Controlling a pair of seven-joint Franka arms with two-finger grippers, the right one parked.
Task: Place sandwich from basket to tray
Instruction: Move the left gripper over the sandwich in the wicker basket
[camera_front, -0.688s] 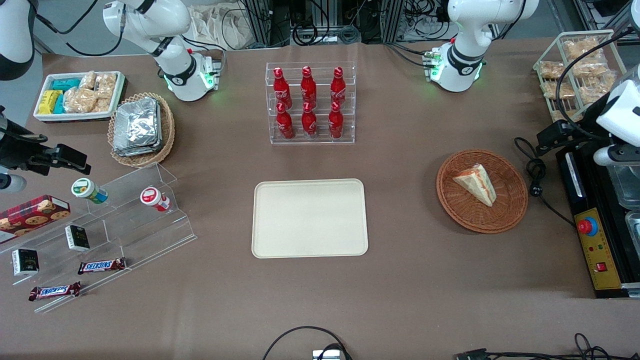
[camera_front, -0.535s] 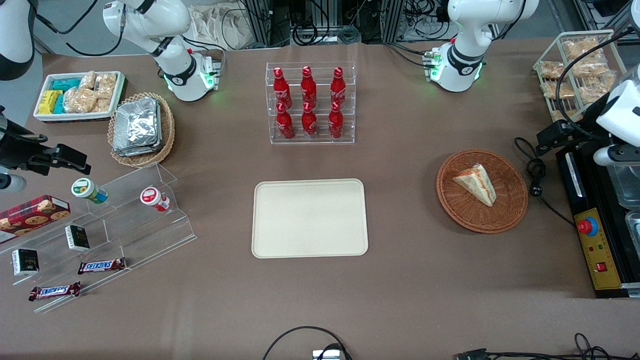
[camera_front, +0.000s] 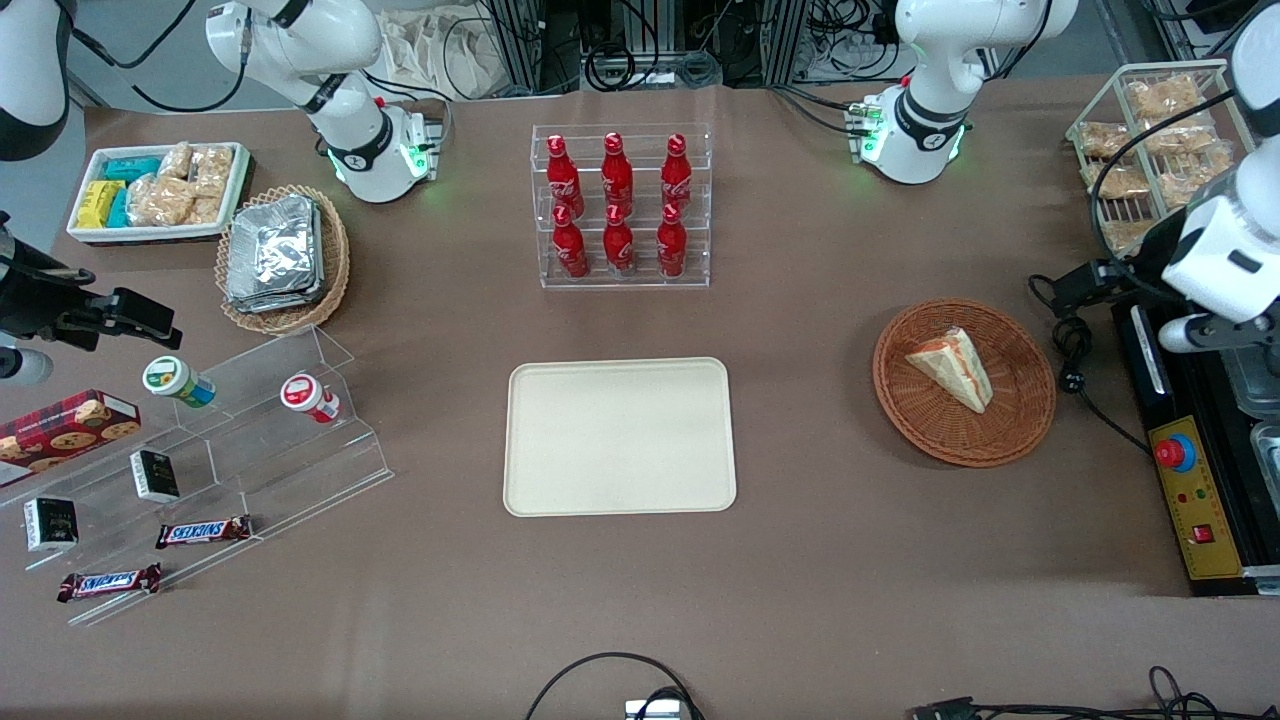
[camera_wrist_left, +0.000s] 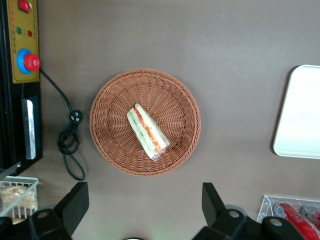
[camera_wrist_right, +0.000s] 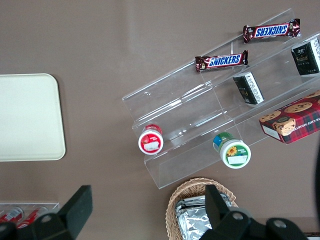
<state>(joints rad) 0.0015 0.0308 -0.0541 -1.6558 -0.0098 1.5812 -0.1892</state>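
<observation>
One sandwich (camera_wrist_left: 147, 132) is all I have to move, and it lies on its side in the round brown basket (camera_wrist_left: 114, 95), roughly in the middle, with its striped filling edge facing up toward the wrist camera. My claw (camera_wrist_left: 145, 212) hangs high above the bench (camera_front: 820, 560), off the basket's rim rather than over the wedge, spread wide with nothing between its two fingers (camera_wrist_left: 75, 202) and touching nothing. The step in hand, as I judge it, is the approach, so I'd first centre the claw over the sandwich, then turn the wrist so the fingers close across the wedge's narrow thickness, on the two flat bread faces, not along its long slanted length. I'd come down slowly and stop short of the wicker, since pressing into the weave could tip the basket or snag a fingertip. The sandwich looks to be in clear wrap, though I can't be sure from this height, and soft bread will squash, so I'd close gently and take it near the thick end where it has most body. From the front view, the sandwich (camera_front: 951, 367) sits well apart from the cream tray (camera_front: 619, 436), which lies bare toward the middle of the bench, so the carry afterwards is a plain sideways move with nothing standing between.
</observation>
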